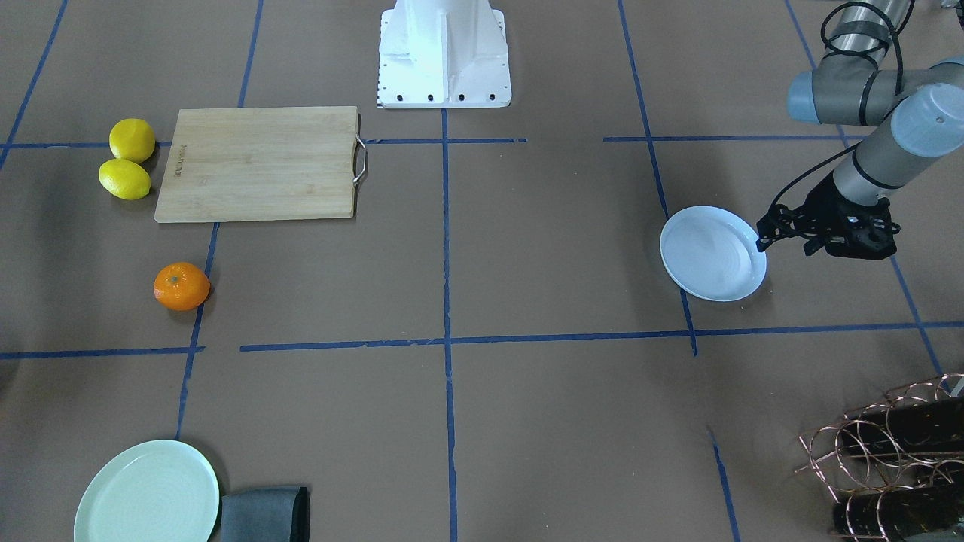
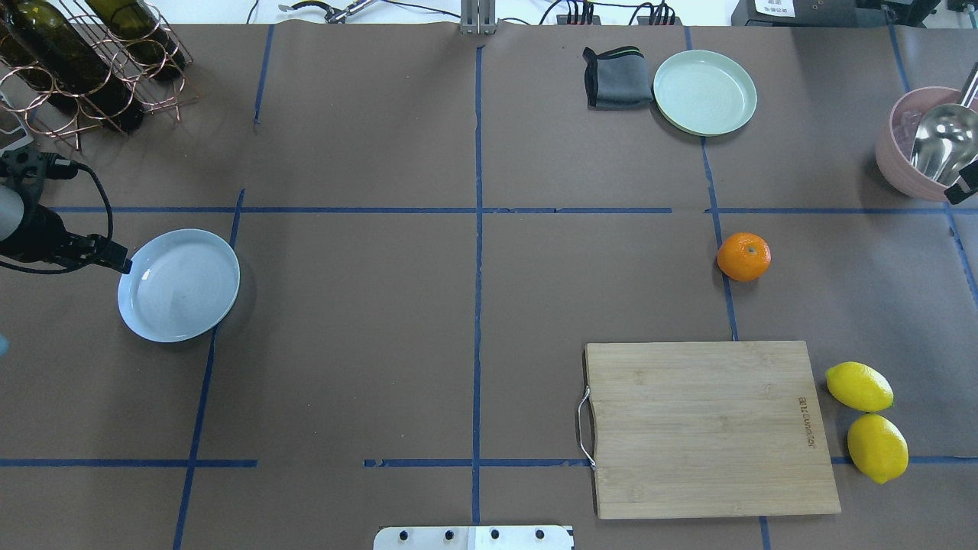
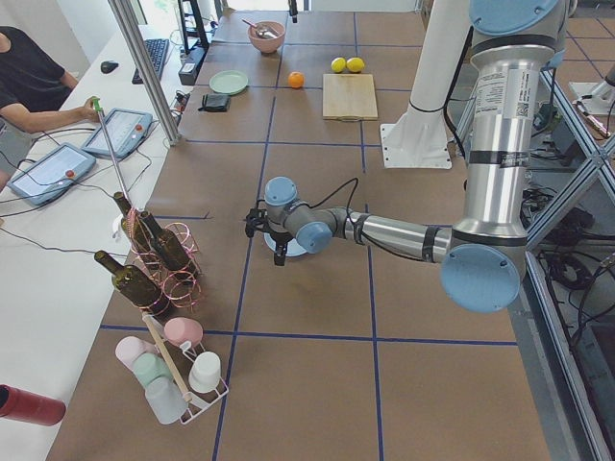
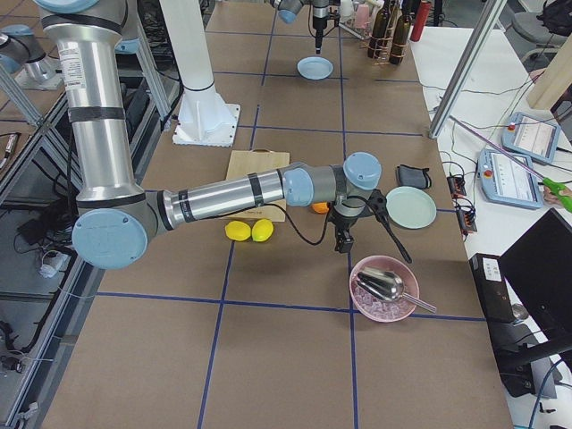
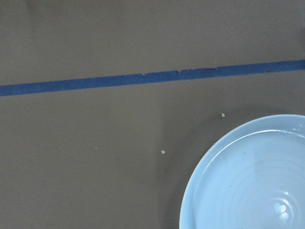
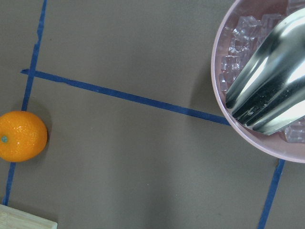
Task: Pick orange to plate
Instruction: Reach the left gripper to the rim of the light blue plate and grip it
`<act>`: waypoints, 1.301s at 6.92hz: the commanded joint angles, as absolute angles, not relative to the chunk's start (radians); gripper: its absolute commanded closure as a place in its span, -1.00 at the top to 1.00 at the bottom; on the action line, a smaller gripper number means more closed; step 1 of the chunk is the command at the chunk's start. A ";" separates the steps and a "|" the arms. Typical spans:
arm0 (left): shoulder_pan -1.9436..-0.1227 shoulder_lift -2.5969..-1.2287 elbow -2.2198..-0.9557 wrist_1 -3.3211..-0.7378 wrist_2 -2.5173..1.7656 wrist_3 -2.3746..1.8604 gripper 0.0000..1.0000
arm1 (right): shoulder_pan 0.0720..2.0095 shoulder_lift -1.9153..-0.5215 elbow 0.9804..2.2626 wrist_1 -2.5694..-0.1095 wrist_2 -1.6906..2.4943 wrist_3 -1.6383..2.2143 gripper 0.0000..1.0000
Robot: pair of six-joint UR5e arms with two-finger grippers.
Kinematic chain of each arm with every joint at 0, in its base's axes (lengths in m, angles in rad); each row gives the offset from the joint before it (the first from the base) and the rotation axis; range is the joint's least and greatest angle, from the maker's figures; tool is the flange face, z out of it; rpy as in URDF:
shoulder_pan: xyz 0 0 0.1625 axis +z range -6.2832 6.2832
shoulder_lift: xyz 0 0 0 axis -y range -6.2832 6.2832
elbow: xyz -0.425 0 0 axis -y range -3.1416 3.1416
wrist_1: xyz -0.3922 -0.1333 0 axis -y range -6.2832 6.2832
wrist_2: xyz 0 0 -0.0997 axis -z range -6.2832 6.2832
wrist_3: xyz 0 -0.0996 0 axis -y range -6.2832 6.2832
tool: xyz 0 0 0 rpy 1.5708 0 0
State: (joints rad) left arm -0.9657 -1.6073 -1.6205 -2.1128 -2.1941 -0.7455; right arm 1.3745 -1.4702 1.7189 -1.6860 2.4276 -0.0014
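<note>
Left hand [image 2: 114, 264] just beside plate [image 2: 179, 284] — its grip still open, orange [image 2: 743, 257] well apart

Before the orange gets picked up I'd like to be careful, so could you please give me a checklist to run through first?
1. Orange lying free, nothing gripping it: ok.
2. White plate empty: ok.
3. Right tool above the orange: not ok, it hangs between the orange and the pink bowl.
4. Right tool open: ok.
5. Left tool clear of the plate: cannot tell, it is at the rim.
</note>
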 commanded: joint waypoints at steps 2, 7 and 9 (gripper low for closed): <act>-0.920 -1.676 -1.533 -2.117 -2.192 -0.749 0.55 | 1.374 -1.474 1.720 -1.686 2.436 -0.002 1.00; -0.920 -1.680 -1.616 -2.115 -2.291 -0.808 -1.00 | 1.374 -1.489 1.756 -1.686 2.437 0.003 1.00; -0.917 -1.821 -1.678 -2.112 -2.376 -1.042 -1.00 | 1.374 -1.502 1.805 -1.687 2.453 0.009 1.00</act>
